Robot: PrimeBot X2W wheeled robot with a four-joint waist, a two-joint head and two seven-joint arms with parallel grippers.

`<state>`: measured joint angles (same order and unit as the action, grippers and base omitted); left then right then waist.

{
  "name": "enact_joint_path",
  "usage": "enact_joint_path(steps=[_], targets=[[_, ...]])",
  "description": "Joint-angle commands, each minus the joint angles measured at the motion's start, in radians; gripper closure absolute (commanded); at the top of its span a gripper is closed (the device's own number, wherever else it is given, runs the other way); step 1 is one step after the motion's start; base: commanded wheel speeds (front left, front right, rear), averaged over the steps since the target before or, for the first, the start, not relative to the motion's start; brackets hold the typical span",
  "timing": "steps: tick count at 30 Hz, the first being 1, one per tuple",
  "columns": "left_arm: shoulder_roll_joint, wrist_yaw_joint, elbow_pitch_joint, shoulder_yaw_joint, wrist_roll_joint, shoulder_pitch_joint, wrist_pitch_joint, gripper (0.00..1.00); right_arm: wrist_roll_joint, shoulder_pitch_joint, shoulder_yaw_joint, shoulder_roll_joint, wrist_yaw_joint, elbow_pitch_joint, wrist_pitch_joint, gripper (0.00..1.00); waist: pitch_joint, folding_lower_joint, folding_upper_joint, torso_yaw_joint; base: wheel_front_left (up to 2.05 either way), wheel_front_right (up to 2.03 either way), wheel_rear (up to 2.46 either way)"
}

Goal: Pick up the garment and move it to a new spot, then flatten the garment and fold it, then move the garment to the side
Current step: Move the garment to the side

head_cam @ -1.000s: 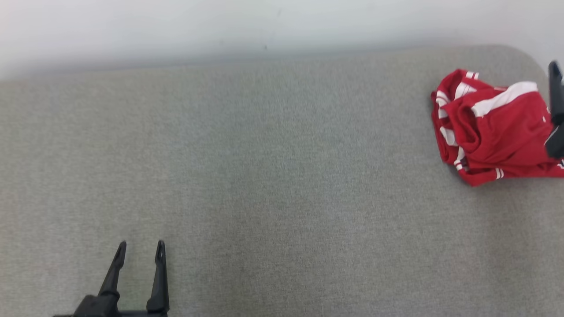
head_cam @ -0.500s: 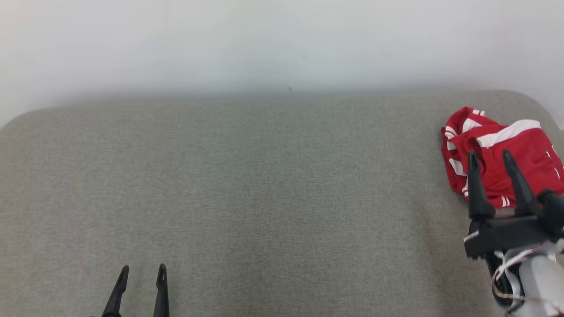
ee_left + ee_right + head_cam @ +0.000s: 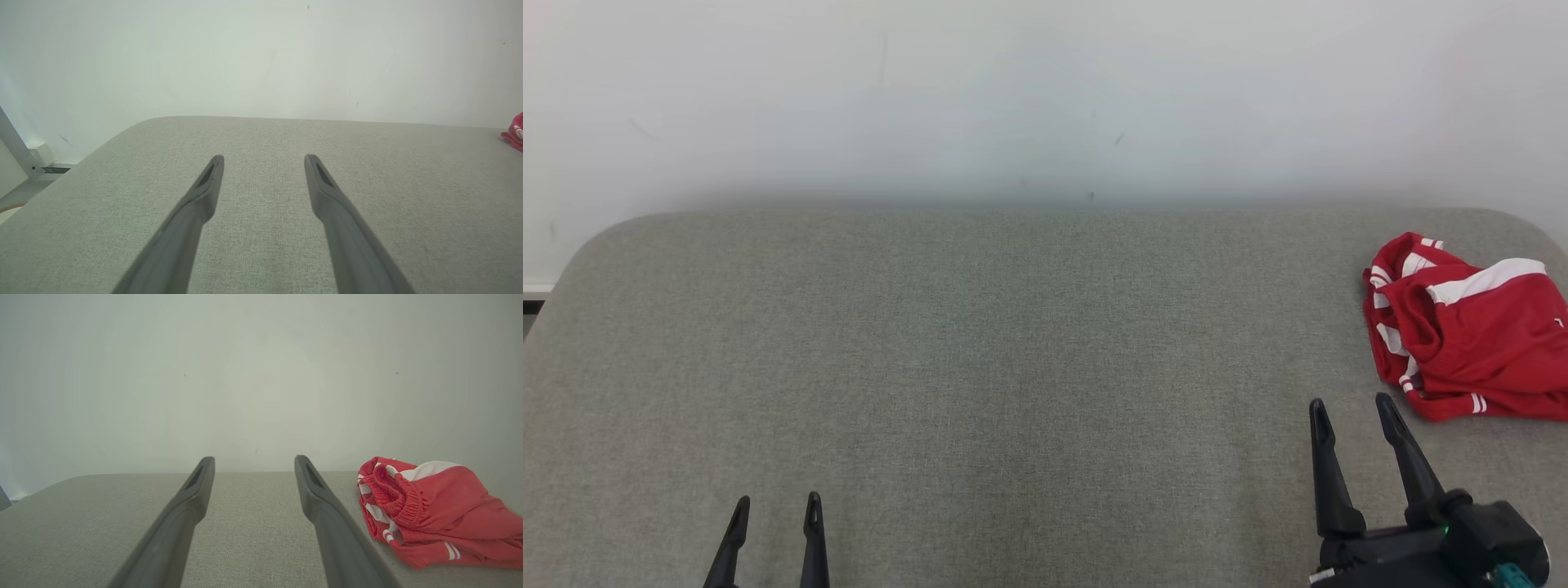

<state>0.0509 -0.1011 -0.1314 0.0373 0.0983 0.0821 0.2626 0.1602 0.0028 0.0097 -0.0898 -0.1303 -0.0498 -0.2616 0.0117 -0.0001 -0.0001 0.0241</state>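
Red garment [image 3: 1462,327] sits bunched at right end of table [image 3: 1013,367]; our left gripper [image 3: 777,498] & right gripper [image 3: 1348,400] both empty, fingers apart. We're prob. done, tho fold's rough.

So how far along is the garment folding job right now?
Done: seemingly all, with a rough fold; the red garment lies bunched at the right end of the grey table. In hand: nothing; left gripper and right gripper rest short of it, jaws open. Left, seemingly: nothing.
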Motion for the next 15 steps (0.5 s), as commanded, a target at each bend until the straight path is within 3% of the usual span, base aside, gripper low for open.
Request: enact_joint_path(steps=[1, 15], targets=[[-0.001, 0.008, 0.01, 0.002, -0.011, 0.013, 0.003, 0.0, -0.015, 0.025, -0.007, 0.012, -0.001, 0.009, -0.003, 0.0, -0.002, 0.0001, 0.0001, 0.002, 0.0, 0.0, 0.0], [-0.001, 0.029, 0.008, -0.031, -0.018, 0.023, 0.003, 0.0, -0.026, 0.129, -0.06, 0.039, -0.001, 0.031, -0.003, 0.0, -0.017, 0.0001, 0.0001, 0.021, 0.0, 0.0, 0.0]])
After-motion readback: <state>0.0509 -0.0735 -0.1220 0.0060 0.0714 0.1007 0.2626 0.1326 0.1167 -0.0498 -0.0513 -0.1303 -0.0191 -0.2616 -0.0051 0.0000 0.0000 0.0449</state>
